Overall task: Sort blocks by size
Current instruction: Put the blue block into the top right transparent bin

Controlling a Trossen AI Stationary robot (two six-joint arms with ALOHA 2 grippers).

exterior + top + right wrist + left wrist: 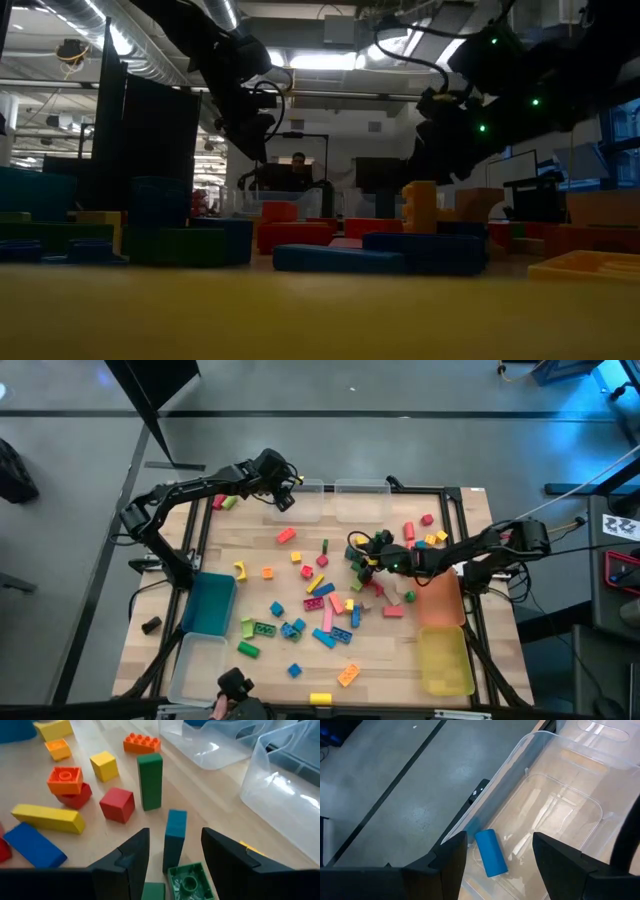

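Note:
Many coloured blocks (320,600) lie scattered on the wooden table. My right gripper (364,564) hangs low over the table's middle, open. In the right wrist view its fingers (135,850) stand on either side of a teal bar block (175,837) without touching it, and a green studded brick (187,880) lies just before them. A green bar (150,780) and a red cube (117,804) lie beyond. My left gripper (500,840) is open above a clear bin (560,805) at the far edge. A blue cylinder block (491,852) lies on that bin's floor.
A second clear bin (362,500) stands beside the first at the far edge. A blue bin (210,605) and a clear bin (195,665) stand at the left. An orange bin (440,600) and a yellow bin (445,660) stand at the right.

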